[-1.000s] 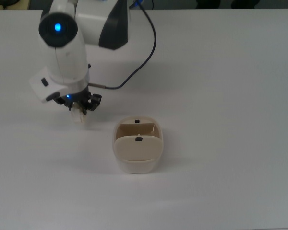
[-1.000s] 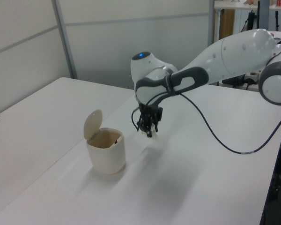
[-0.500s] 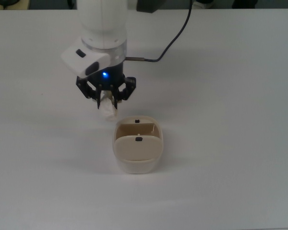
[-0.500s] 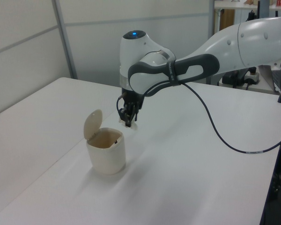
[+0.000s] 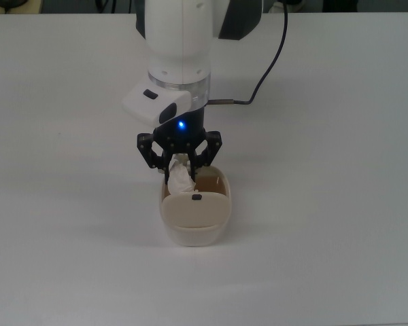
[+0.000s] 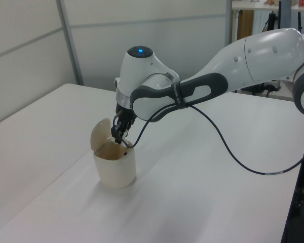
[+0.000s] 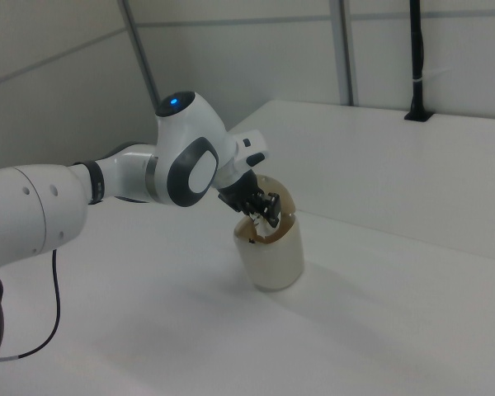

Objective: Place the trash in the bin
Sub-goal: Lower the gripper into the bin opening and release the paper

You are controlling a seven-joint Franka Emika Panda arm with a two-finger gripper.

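The black two-finger gripper (image 5: pixel 180 165) pinches the crumpled white paper wad (image 5: pixel 179 180) above the cream plastic bin (image 5: pixel 194 225)'s open mouth; light, soft, compressible, best held mid-lump.

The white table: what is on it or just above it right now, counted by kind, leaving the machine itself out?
Bins: 1, the cream bin with its lid swung open.
Paper wads: 1, the white paper wad, held in the pincer over the bin's opening.
Total: 2
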